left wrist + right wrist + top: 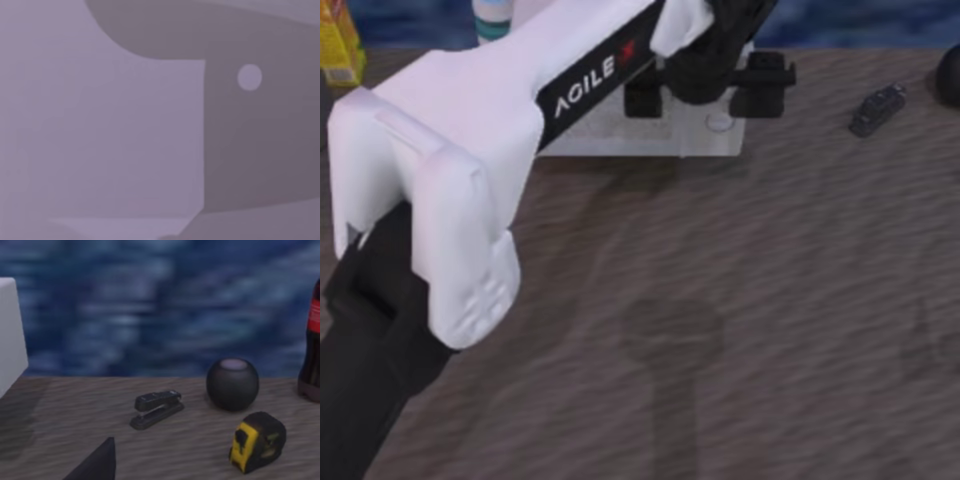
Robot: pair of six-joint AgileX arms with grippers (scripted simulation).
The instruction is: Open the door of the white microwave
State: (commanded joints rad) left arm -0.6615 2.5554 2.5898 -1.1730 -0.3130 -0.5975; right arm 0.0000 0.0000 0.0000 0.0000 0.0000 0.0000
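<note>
White microwave (650, 135) sitting at the tabletop's (770, 300) far edge, mostly hidden under the left arm; door state impossible to tell. Left pincer (715, 85) hovering at its front, fingers unreadable. Opening apparently not finished. Right arm out of sight, facing a stapler (156, 408).

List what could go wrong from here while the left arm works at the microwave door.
1. The left arm covers most of the white microwave in the top view, so the door cannot be checked there.
2. The left wrist view shows only a pale surface and a large dark grey shape very close, so contact is hard to judge.
3. The left gripper sits right at the microwave's front; a misplaced pull might shove the whole box.
</note>
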